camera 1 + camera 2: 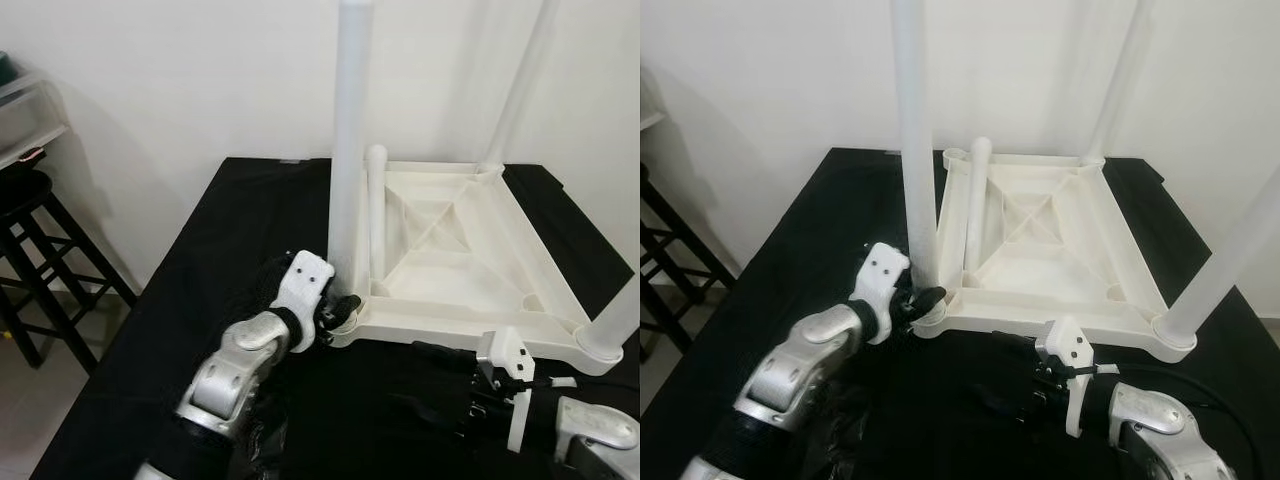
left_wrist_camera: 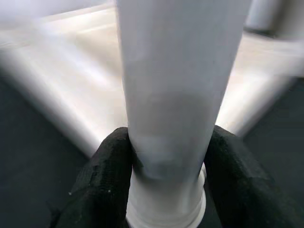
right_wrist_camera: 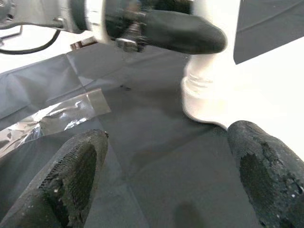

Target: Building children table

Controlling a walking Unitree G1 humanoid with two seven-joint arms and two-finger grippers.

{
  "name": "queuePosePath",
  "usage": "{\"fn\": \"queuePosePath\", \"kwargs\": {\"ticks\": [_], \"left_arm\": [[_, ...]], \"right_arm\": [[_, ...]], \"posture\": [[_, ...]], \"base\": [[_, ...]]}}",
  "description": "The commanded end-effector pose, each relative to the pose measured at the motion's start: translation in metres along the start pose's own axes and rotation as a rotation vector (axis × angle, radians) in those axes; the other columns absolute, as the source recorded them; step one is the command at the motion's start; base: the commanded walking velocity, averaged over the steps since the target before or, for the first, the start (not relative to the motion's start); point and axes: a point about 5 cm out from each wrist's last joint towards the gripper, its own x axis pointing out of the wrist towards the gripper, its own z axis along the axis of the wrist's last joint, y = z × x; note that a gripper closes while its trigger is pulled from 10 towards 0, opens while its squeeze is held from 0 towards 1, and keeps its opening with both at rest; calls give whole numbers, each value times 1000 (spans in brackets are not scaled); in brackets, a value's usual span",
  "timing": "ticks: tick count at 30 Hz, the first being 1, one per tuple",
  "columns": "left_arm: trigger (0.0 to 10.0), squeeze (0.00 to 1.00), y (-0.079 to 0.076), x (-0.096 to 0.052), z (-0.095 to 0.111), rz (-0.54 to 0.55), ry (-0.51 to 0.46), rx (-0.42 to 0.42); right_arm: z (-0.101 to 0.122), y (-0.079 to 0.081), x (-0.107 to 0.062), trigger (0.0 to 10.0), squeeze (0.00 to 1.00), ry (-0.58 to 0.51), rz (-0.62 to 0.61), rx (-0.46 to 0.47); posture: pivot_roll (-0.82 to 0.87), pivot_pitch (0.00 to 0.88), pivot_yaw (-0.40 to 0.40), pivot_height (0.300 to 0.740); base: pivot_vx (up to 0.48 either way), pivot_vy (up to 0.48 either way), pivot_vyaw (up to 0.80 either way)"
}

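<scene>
The table (image 1: 470,250) lies upside down on the black worktop (image 1: 200,270), toward its far right part, with its legs pointing up. My left claw (image 1: 340,312) is at the near left corner of the table, and it is closed on the leg (image 1: 352,150) that stands there, just above the socket. In my left wrist view the two fingers (image 2: 111,175) press on both sides of the white tube, so I hold the leg firmly at its base. The long axis of this leg is upright, and my claw meets it from the side, from the near left.

My right claw (image 1: 450,385) rests low over the worktop in front of the near edge of the table, wide open and holding nothing. It points toward the left, at the same corner socket (image 3: 202,95), which is near but not touching.

One loose leg (image 1: 377,215) lies inside the frame, along its left rail. I judge that the leg in my left claw is being seated in its socket; the left arm is the nearer one, and the push or twist must go straight down along the tube.
</scene>
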Motion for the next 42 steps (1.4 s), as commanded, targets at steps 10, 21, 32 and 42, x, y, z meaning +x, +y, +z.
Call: {"fn": "queuePosePath", "kwargs": {"ticks": [10, 21, 32, 42], "left_arm": [[0, 0, -8, -31, -3, -599, -40, -113], [10000, 0, -1, -26, -19, -476, 45, 5], [10000, 0, 29, -19, -12, 27, 44, 70], [10000, 0, 13, -22, -6, 219, 24, 1]], "right_arm": [[2, 1, 0, 10000, 0, -26, -1, 17], [5, 1, 1, 10000, 0, -38, -4, 15], [7, 0, 1, 10000, 0, -42, -11, 15], [7, -1, 0, 10000, 0, -41, -10, 17]], "posture": [[-110, 15, 18, 740], [-109, 18, 19, 740], [-91, 32, 18, 740], [-73, 41, 17, 740]], "base": [[0, 0, 0], [0, 0, 0], [0, 0, 0], [0, 0, 0]]}}
